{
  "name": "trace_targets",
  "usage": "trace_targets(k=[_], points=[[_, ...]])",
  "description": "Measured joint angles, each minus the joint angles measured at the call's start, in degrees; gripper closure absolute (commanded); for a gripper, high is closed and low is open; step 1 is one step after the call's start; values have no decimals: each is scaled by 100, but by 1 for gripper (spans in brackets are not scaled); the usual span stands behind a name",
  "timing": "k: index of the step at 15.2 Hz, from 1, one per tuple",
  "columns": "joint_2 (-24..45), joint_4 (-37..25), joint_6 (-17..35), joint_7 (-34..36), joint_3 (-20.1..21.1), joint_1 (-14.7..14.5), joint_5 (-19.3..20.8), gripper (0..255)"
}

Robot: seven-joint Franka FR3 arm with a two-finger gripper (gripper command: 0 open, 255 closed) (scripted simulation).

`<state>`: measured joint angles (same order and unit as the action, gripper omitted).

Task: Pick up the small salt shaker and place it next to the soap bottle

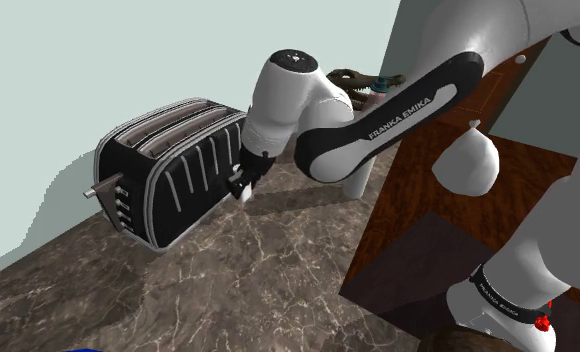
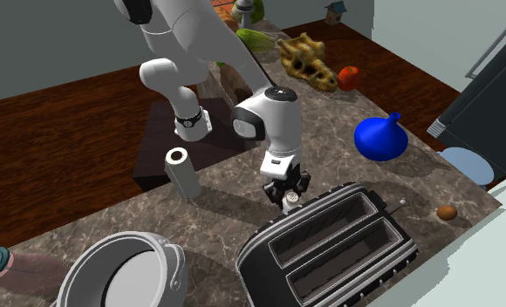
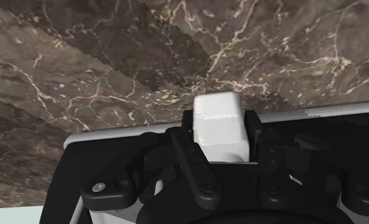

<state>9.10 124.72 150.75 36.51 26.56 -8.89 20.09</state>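
Observation:
A small white salt shaker [image 3: 219, 113] with a perforated cap [image 2: 289, 203] is clasped between the black fingers of my gripper [image 2: 288, 194]. The gripper [image 3: 220, 130] is shut on it and holds it just above the dark marble counter [image 2: 216, 218], close beside the long side of the black and silver toaster [image 2: 330, 249]. In the shoulder view the gripper [image 1: 241, 184] hangs right next to the toaster [image 1: 168, 165]. A blue round-bellied bottle [image 2: 380, 137] with a thin neck stands on the counter toward the second exterior view's right, well away from the gripper.
A white cylinder [image 2: 183, 173] stands by the corner of the dark stand [image 2: 160, 153]. A grey pot [image 2: 125, 275] sits at the counter's near left. A brown egg-like thing [image 2: 447, 212], a yellow sponge-like lump [image 2: 308, 63] and a red fruit [image 2: 348, 77] lie further off.

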Motion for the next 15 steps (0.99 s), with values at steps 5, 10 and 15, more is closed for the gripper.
trace_targets(k=[5,10,15], points=[[-250,-122,-320,-284,92,66,-345,255],[-473,-272,-647,-504,147,96,-627,255],[-683,-433,-975,-709,171,120,-875,255]])
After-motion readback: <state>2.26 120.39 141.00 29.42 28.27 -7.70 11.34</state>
